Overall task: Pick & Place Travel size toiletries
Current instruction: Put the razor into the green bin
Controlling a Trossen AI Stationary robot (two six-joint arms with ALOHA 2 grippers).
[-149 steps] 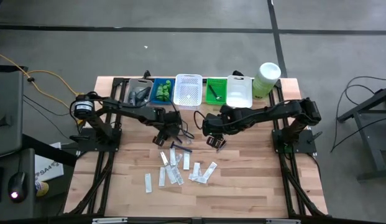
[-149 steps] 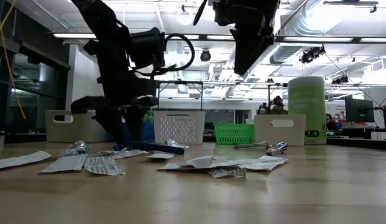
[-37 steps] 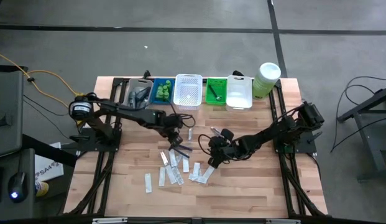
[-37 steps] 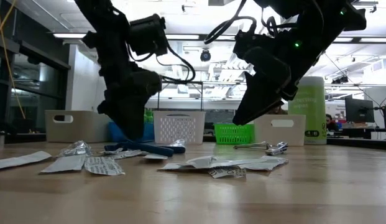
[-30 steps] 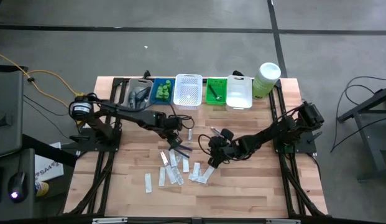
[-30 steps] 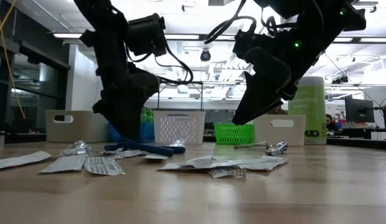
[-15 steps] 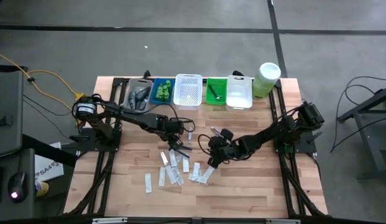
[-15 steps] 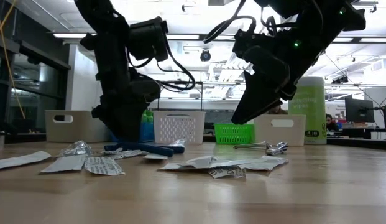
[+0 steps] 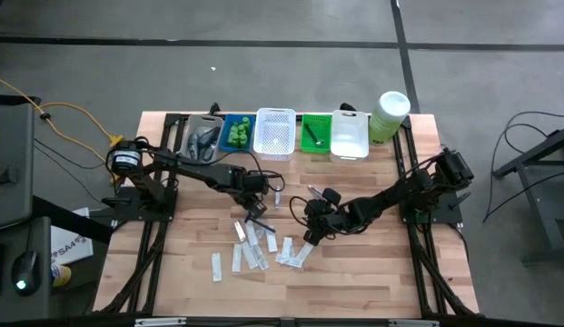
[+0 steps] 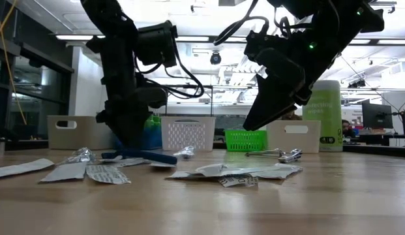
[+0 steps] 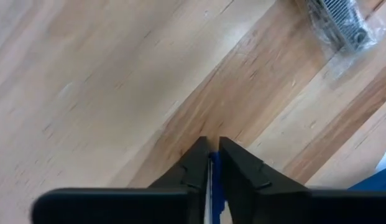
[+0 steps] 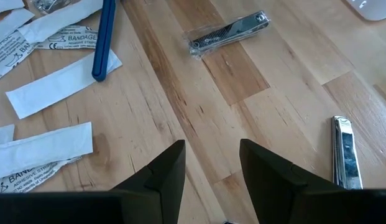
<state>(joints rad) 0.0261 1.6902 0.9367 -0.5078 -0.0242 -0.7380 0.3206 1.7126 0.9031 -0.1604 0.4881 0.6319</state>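
Wooden table (image 9: 372,272) has a pile of bandage sachets (image 9: 254,250) mid-board. Left gripper (image 9: 255,208) sits at the pile's far edge, pinched onto a blue razor (image 10: 150,156). Right gripper (image 9: 309,236) hovers just right of the pile, fingers apart, holding nothing.

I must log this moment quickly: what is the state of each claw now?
Left claw: closed on the blue razor, low at the table.
Right claw: open, holding nothing, above the table near the bandage sachets.
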